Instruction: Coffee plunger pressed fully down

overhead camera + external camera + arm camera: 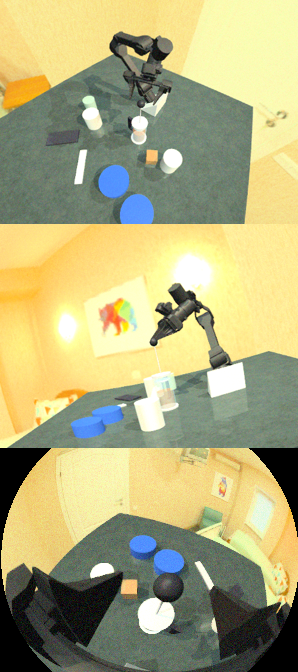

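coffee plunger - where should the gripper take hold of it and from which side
Grip the round black knob atop the thin upright rod, coming from straight above. The rod stands vertical over the coffee press, so a top-down hold likely pushes along it without tipping. The open gripper already flanks the knob.

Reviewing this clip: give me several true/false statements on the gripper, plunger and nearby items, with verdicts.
1. The gripper is open and holds nothing. True.
2. The plunger knob is pushed down onto the lid. False: it stands high on its raised rod above the coffee press.
3. The coffee press stands upright. True.
4. Two blue discs lie on the table. True.
5. The orange cube sits on top of a blue disc. False: it rests on the table beside a white cylinder.
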`<state>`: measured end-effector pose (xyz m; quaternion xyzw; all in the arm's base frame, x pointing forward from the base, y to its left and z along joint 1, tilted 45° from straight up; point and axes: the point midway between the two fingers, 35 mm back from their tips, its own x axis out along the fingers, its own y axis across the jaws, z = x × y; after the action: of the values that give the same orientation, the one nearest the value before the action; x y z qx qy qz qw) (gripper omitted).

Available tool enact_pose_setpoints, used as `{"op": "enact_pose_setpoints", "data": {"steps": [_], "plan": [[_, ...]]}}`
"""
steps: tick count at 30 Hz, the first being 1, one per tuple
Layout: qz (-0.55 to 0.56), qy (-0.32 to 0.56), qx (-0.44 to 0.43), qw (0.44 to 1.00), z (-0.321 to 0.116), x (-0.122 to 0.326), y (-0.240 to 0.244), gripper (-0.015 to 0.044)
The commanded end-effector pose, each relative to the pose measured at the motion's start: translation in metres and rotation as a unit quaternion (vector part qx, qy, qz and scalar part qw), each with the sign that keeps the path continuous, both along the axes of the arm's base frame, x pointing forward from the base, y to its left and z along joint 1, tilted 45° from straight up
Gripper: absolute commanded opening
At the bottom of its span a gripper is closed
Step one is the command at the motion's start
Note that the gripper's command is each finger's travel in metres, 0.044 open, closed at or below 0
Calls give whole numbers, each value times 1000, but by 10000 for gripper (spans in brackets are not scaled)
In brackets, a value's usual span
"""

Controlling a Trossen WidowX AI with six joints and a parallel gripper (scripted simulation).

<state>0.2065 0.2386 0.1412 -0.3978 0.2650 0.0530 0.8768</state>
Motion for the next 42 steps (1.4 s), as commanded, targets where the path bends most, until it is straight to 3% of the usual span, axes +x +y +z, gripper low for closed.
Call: {"op": "enact_pose_setpoints", "data": {"steps": [1,5,17,42], "plan": [[1,2,-3,1000,-5,5,-3,440],[1,1,-3,1000,-6,9,-3,440],[1,1,-3,1000,-6,9,-3,125],[0,2,-2,1000,-24,12,-17,125]]}}
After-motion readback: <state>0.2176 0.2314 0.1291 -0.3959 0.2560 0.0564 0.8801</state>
